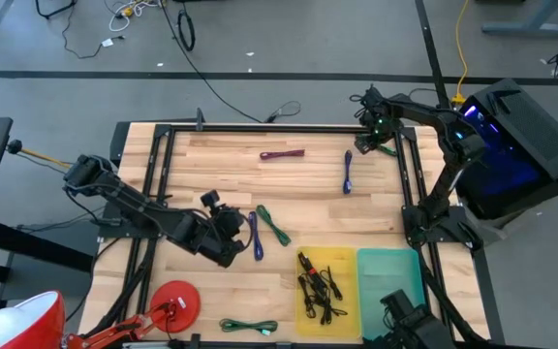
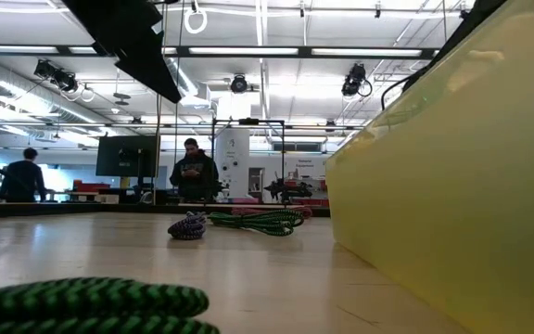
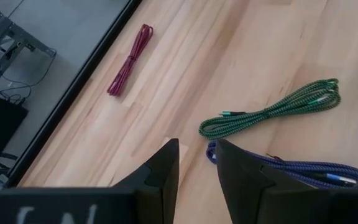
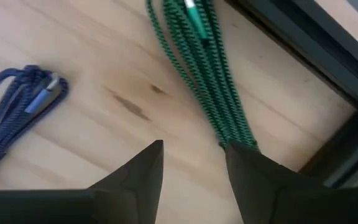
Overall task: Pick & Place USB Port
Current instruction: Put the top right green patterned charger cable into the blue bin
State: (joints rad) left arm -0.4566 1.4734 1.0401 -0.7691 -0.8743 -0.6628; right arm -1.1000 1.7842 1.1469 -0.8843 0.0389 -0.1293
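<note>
Left gripper [image 1: 229,236] hovered with fingers parted and empty, a coiled blue braided USB cable [image 3: 291,167] lying just beside its tips and a green one [image 3: 272,109] a little beyond. Right gripper [image 4: 194,158] at the far table edge was likewise spread, holding nothing, a green bundle [image 4: 207,74] just ahead. Part of the blue cable was hidden behind the left fingers [image 3: 247,180].

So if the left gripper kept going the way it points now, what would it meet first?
Probably the blue braided cable just past the left gripper, with the green cable right beyond it; depth is hard to judge, so it could reach bare wooden table between them.
</note>
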